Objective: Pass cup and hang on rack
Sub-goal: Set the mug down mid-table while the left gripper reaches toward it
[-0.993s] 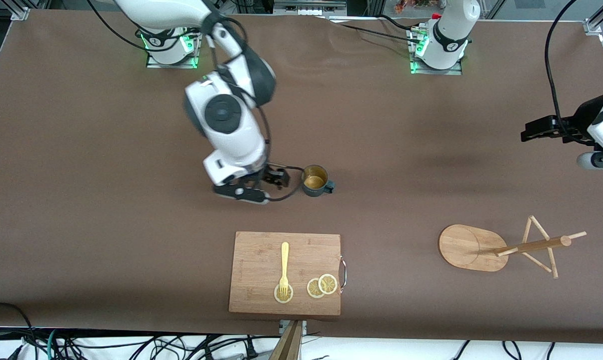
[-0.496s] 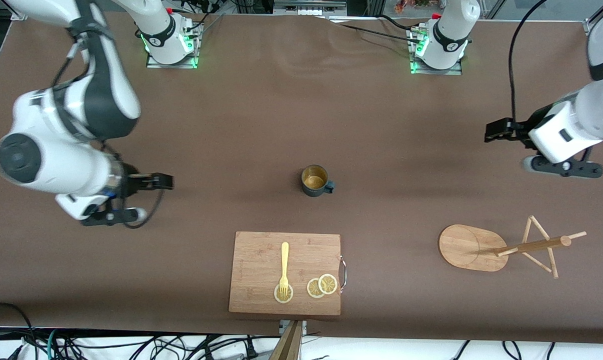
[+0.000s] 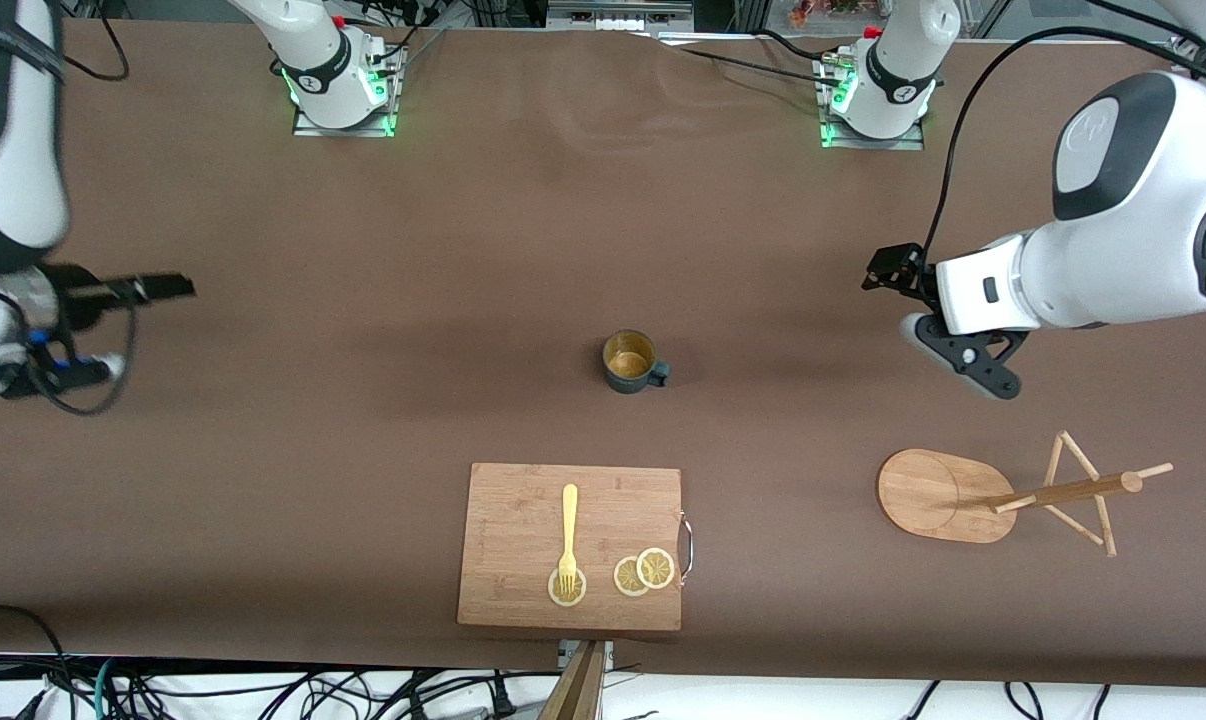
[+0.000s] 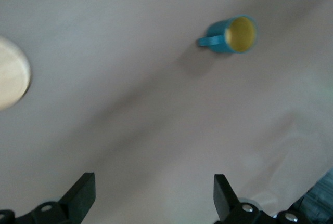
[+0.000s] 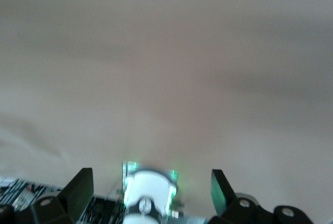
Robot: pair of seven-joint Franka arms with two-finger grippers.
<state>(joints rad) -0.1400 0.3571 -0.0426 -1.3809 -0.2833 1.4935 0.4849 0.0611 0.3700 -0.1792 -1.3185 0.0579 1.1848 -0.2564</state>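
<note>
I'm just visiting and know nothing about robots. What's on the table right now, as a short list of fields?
cup: teal cup, upright on the table mid-way between the arms, handle toward the left arm's end, not held
rack: wooden rack at the left arm's end, nearer the front camera than the cup, no cup on it
left gripper: open, empty, over bare table between cup and rack
right gripper: open, empty, at the right arm's end
cutting board: nearer the front camera than the cup, carrying a fork and lemon slices
</note>
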